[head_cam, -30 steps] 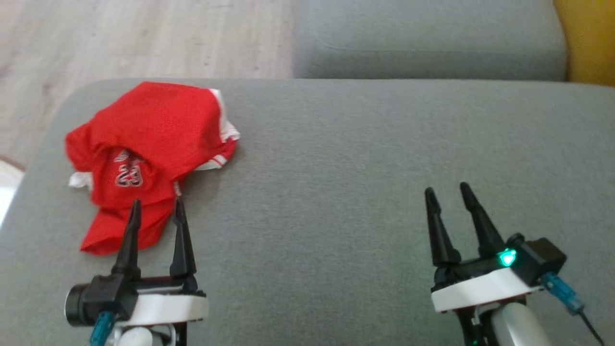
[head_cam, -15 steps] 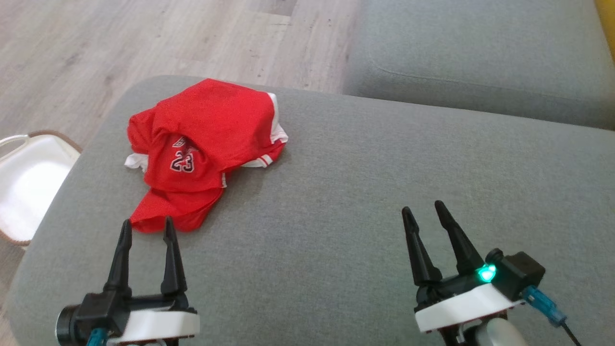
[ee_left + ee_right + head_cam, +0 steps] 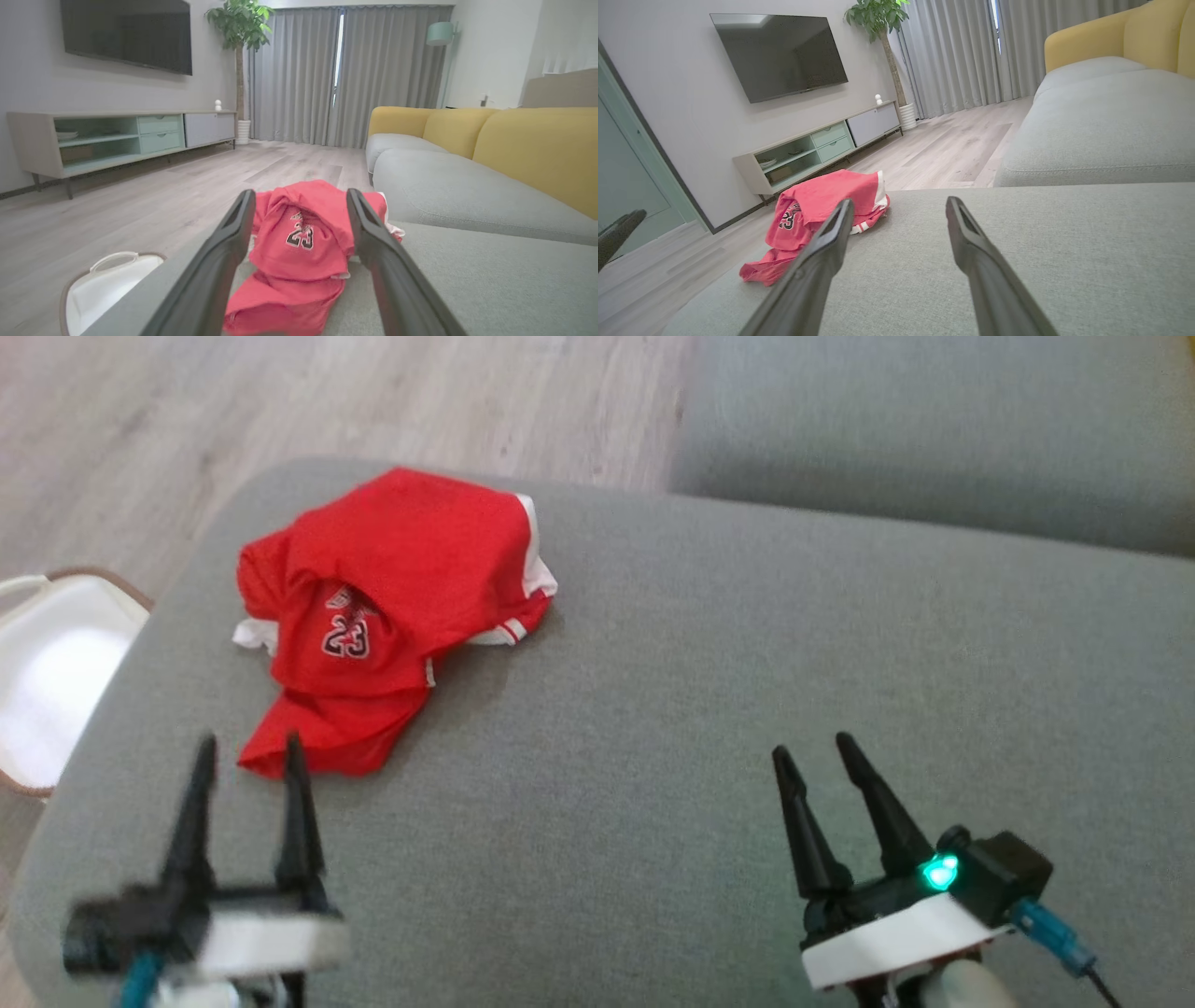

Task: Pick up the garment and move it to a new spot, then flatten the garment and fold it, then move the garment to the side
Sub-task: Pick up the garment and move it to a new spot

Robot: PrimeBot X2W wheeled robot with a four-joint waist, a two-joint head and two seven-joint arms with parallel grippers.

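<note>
Garment (image 3: 392, 607): red jersey with white trim and the number 23, crumpled in a loose heap.
Garment location: on the grey seat (image 3: 700, 709), at its far left part, near the left edge.
Garment condition: not flattened, not folded; the lower hem points toward the robot.
Left gripper (image 3: 250, 742): fingers spread, nothing between them. In the head view it is blurred.
Left gripper position: directly in front of the garment's near hem, fingertips at the hem. Whether they touch the cloth cannot be told. In the left wrist view the garment lies ahead, framed by the two fingers.
Right gripper (image 3: 810, 747): fingers spread, nothing held.
Right gripper position: over bare seat, well apart from the garment, on its right.
Basket (image 3: 47, 672): white with a brown rim, on the wood floor (image 3: 280, 401) beside the seat's left end.
</note>
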